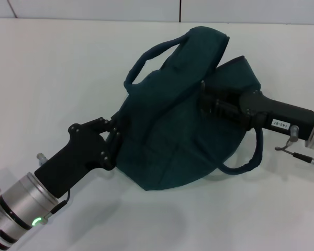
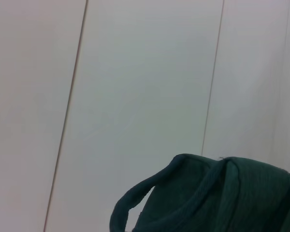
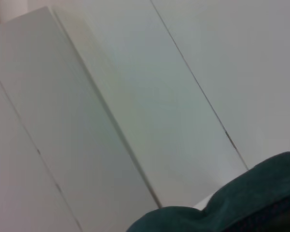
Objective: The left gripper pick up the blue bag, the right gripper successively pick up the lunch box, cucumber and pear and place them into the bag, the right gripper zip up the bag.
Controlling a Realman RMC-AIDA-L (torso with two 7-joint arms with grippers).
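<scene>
So the blue bag [image 1: 172,136] sits mid-table [image 1: 52,78], slumped and looking closed up, with none of the food in sight, so my guess is it's all packed and the zipping is underway or nearly done. Its long side runs roughly from the near-left corner up to the far-right, one handle [image 1: 149,55] arching over the far side and the other [image 1: 248,157] flopped toward the right. The left gripper [image 1: 114,141] is clamped on the bag's near-left edge, probably pinning the fabric so the zipper has something to pull against. The right gripper [image 1: 206,99] is at the top seam by the silver ring [image 1: 203,86]; I can't tell whether it's pinching it.
</scene>
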